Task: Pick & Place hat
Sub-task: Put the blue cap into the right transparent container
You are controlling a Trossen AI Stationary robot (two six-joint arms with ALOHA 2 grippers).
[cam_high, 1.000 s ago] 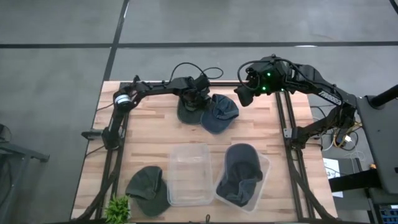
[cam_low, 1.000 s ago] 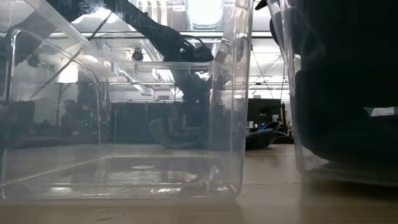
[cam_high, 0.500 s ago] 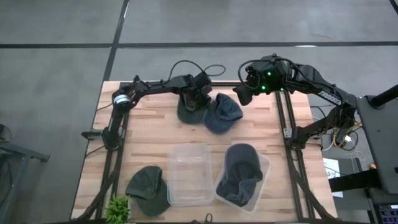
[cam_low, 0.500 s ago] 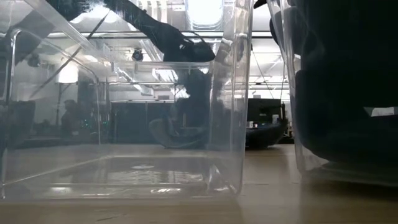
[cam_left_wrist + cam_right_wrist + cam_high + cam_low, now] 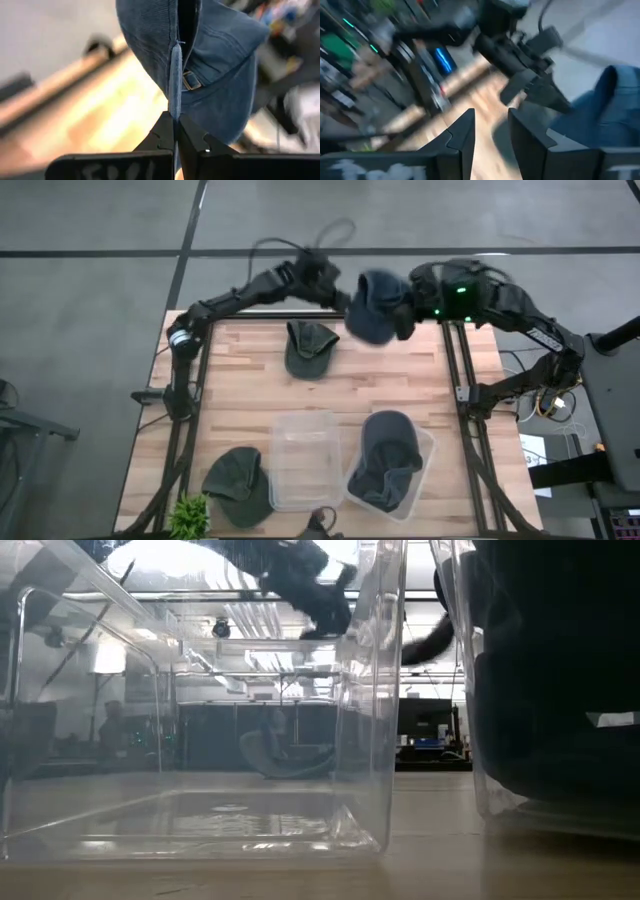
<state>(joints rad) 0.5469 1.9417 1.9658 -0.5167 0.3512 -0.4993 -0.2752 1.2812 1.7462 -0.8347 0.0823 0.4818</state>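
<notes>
A blue denim hat (image 5: 373,310) hangs above the table's far edge, and my left gripper (image 5: 340,292) (image 5: 175,120) is shut on it. Right of the hat, my right gripper (image 5: 412,308) (image 5: 492,131) is raised and open with nothing between its fingers. Its wrist view shows the blue hat (image 5: 615,112) beside the left arm's fingers. A green hat (image 5: 309,348) lies flat on the wooden table just below the lifted one. My left gripper pinches the blue hat's back rim (image 5: 175,102) between its two fingers, right beside the strap buckle (image 5: 189,80). It grips a narrow folded edge. The hat is lifted clear of the table and hangs in the air past the fingertips.
Near the front stand an empty clear bin (image 5: 303,462) and a second clear bin (image 5: 425,455) holding a dark hat (image 5: 388,455). Another green hat (image 5: 238,485) and a small plant (image 5: 188,515) sit at the front left corner.
My left gripper has risen from the table and swung toward the far right, carrying the blue hat. The hat lay beside the green hat and now hangs clear of the table. The green hat has stayed where it was.
</notes>
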